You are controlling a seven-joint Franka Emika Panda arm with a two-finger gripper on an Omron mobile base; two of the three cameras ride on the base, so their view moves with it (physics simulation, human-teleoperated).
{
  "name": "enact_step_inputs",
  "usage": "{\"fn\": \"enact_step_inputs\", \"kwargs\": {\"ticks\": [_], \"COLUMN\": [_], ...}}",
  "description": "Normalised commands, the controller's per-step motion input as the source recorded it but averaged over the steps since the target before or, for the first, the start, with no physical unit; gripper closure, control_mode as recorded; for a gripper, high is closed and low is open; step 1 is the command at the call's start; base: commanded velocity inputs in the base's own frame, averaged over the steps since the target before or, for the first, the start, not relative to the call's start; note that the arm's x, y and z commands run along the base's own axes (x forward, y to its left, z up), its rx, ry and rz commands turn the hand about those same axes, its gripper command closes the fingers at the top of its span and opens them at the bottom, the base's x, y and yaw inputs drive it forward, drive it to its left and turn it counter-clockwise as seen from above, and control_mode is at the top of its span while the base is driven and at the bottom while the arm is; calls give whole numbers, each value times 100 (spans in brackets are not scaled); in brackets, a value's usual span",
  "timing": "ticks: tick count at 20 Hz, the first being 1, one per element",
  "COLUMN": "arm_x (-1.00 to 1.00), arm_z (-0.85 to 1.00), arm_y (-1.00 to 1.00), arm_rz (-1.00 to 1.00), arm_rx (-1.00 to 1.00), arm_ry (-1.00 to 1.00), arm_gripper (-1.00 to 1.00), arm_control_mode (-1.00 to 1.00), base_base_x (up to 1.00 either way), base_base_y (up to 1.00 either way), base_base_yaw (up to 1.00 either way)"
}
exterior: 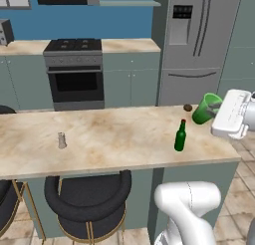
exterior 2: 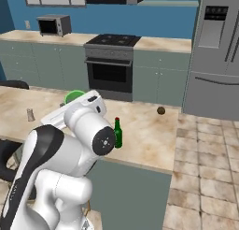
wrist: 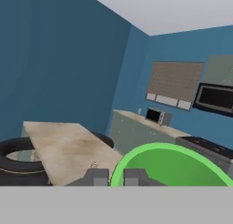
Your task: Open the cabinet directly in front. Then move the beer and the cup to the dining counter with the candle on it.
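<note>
The cup (exterior: 205,108) was held in the air, tipped on its side with its mouth facing the gripper, just off the counter's right end. The gripper (exterior: 215,107) was closed on the cup's rim, one finger inside the mouth and one outside; the hand view showed the green rim (wrist: 169,166) running between the finger tips (wrist: 96,176). A pinch on one wall of a tapered cup seemed a thin hold: I judged that a quick swing or a jolt could rotate the cup between the pads or let it slide free onto the tiled floor.

The beer (exterior: 180,136) already stood upright on the dining counter (exterior: 114,139), at about seven o'clock from the cup and near the front edge. That was the main hazard. If the arm lowered the cup along a line passing over the bottle, the cup or the wrist could clip the tall neck and knock it over, and it stood close enough to the edge to roll off.

A small dark round object (exterior: 188,108) lay at about nine o'clock from the cup, near the far edge; setting the cup on it would leave it rocking. A small pale shaker (exterior: 62,140) stood well apart to the left, beyond any risk. Black stools (exterior: 88,196) sat below the front edge.
</note>
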Motion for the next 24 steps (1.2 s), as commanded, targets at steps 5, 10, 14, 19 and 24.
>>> {"fn": "enact_step_inputs", "kwargs": {"ticks": [5, 10, 14, 19, 24], "arm_x": [40, 45, 44, 8, 3], "arm_z": [0, -5, -17, -6, -9], "arm_y": [68, 84, 71, 14, 0], "arm_rz": [0, 0, 0, 0, 0], "arm_rx": [-16, -16, -12, -1, -1], "arm_ry": [28, 36, 37, 4, 0], "arm_gripper": [100, 100, 100, 100, 100], "arm_control_mode": [-100, -100, -100, -100, -100], "base_base_x": [0, 0, 0, 0, 0], "base_base_y": [0, 0, 0, 0, 0], "base_base_yaw": [0, 0, 0, 0, 0]}}
